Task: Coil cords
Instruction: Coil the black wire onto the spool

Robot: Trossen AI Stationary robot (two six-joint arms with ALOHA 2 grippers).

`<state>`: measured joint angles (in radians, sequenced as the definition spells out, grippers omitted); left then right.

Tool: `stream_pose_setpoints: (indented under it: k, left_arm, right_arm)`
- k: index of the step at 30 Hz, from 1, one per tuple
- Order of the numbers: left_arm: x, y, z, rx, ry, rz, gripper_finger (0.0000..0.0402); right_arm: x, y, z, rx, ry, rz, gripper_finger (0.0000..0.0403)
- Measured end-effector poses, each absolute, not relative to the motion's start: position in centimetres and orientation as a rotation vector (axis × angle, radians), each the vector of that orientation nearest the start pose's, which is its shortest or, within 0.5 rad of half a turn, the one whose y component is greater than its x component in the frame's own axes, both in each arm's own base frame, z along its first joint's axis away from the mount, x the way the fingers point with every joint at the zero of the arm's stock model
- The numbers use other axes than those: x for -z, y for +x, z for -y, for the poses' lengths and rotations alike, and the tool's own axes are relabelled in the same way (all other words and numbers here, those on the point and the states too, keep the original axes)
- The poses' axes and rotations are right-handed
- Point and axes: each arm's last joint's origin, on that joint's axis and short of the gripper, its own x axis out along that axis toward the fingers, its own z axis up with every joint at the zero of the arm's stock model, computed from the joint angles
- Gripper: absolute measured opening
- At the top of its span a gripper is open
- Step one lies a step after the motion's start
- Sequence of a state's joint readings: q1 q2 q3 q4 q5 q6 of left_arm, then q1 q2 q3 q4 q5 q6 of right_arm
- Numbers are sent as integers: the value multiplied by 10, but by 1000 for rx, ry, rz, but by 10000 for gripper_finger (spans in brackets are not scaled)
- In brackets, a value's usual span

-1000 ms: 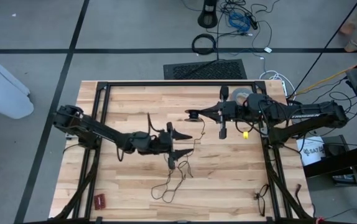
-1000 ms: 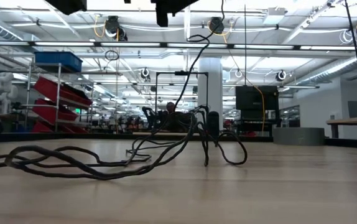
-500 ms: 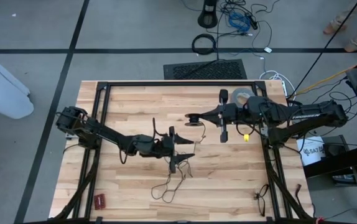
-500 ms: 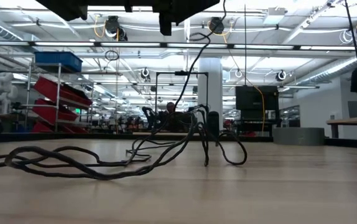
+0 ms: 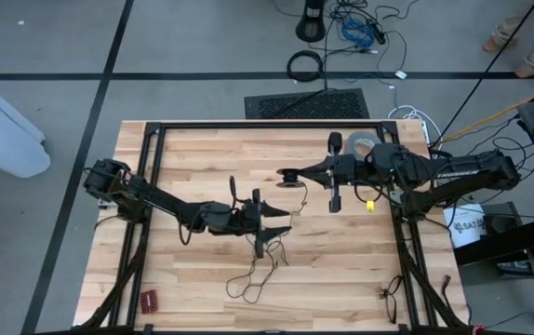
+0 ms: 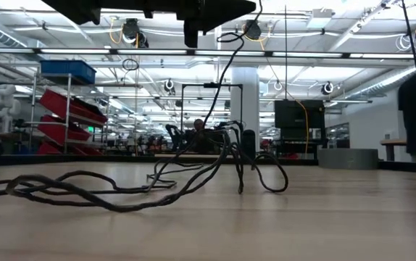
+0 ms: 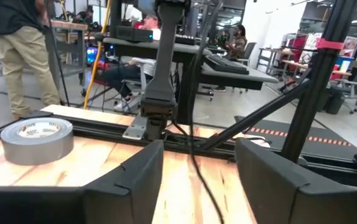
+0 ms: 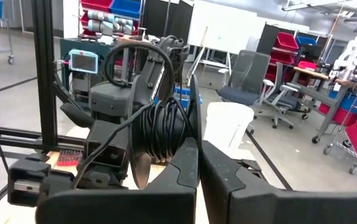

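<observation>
The cord is one thin black wire. Part of it is wound into a small coil (image 5: 289, 175) held over the table's middle by my right gripper (image 5: 299, 174), which is shut. From the coil a strand (image 7: 194, 155) runs down between the open fingers of my left gripper (image 5: 280, 223), a little nearer the front edge. The rest of the cord (image 5: 258, 270) lies in loose loops on the wood; in the low view those loops (image 6: 121, 192) rest on the table while one strand (image 6: 226, 80) rises out of the picture's top. My right gripper pinches the coil (image 8: 163, 124) at its fingertips, fingers level and coming from the table's right side. The several turns stand upright and clear of the table, with a strand trailing off them. My left gripper has the strand between its fingers; whether they touch it I cannot tell.
A grey tape roll (image 5: 360, 141) lies at the far right of the table. A black frame rail (image 5: 248, 126) runs along the far edge. A small red object (image 5: 148, 300) and a short dark cable piece (image 5: 393, 290) lie near the front corners. A person (image 7: 17, 56) stands beyond the table.
My left gripper's fingers have drawn somewhat closer together around the strand. The coil and the loose loops on the table have stayed where they were.
</observation>
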<state>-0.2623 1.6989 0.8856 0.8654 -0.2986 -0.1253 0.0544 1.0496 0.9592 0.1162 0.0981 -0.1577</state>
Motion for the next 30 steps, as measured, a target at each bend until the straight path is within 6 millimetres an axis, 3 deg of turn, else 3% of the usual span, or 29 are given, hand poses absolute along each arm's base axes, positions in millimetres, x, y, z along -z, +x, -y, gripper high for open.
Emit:
stream_pose_setpoints:
  k: [18, 25, 30]
  left_arm:
    - [-234, 352, 79, -123, -143, 61, 7]
    - [-234, 352, 80, -73, -166, 65, 30]
    - [-235, 352, 81, -38, -164, 70, 82]
  right_arm:
    - [-375, 234, -12, -4, -165, 54, 0]
    - [-375, 234, -11, -4, -166, 53, 0]
    - [-375, 234, -11, -4, -166, 49, 0]
